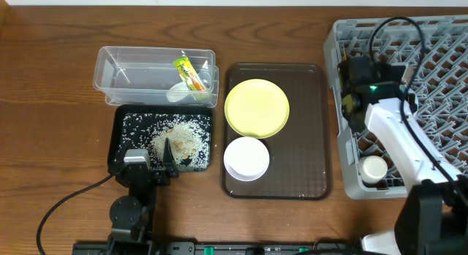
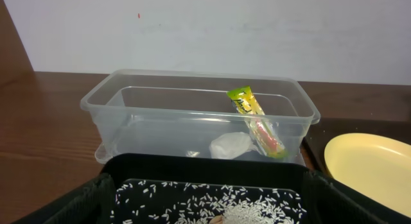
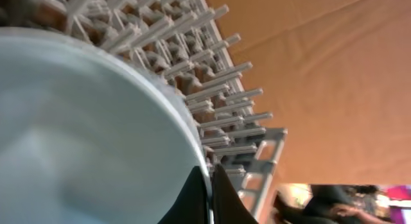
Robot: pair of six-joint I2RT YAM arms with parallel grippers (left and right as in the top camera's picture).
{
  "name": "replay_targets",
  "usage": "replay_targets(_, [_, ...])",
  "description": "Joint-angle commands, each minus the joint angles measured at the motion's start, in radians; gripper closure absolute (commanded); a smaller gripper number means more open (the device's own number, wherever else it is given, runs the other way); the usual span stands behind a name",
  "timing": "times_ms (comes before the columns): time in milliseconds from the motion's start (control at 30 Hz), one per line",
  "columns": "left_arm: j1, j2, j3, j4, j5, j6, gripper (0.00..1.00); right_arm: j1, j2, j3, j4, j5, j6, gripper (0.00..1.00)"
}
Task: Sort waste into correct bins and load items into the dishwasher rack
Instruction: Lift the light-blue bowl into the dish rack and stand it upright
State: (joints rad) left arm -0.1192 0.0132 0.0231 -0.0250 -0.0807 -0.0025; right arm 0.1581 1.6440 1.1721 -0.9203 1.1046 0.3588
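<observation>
Brown wooden desk (image 1: 44,80) underneath it all: close against the large grey plastic lattice dishwasher rack (image 1: 446,65), the right gripper (image 3: 207,185) pinches the rim of a light blue bowl (image 3: 83,134). The left gripper (image 2: 205,208) hangs spread wide over the shallow black tray (image 1: 121,149) of white rice scraps (image 1: 179,138).

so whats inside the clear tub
The tub holds a green-and-orange wrapper, standing tilted near its right end, and a crumpled white scrap beside it. Anything beneath the scrap is covered.
</observation>
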Motion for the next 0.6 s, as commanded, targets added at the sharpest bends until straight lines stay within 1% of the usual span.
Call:
replay_targets(0, [0.005, -0.002, -0.019, -0.039, -0.012, 0.006, 0.05, 0.026, 0.025, 0.006, -0.045, -0.008, 0.027, 0.99])
replay_targets(100, [0.005, -0.002, -0.019, -0.039, -0.012, 0.006, 0.06, 0.074, 0.016, 0.006, -0.099, -0.01, 0.09, 0.99])
replay_targets(200, [0.005, -0.002, -0.019, -0.039, -0.012, 0.006, 0.06, 0.122, 0.002, 0.006, -0.138, -0.009, 0.124, 0.99])
replay_targets(267, [0.005, -0.002, -0.019, -0.039, -0.012, 0.006, 0.06, 0.152, -0.012, 0.006, -0.139, 0.03, 0.124, 0.99])
replay_targets(333, [0.005, -0.002, -0.019, -0.039, -0.012, 0.006, 0.06, 0.167, -0.024, 0.006, -0.134, 0.111, 0.124, 0.99])
replay_targets(433, [0.005, -0.002, -0.019, -0.039, -0.012, 0.006, 0.06, 0.168, -0.032, 0.006, -0.106, 0.248, 0.123, 0.99])
replay_targets(500, [0.005, -0.002, -0.019, -0.039, -0.012, 0.006, 0.06, 0.153, -0.032, 0.006, -0.068, 0.248, 0.123, 0.99])
replay_targets(567, [0.005, -0.002, -0.019, -0.039, -0.012, 0.006, 0.06, 0.124, -0.032, 0.006, -0.045, 0.196, 0.122, 0.99])
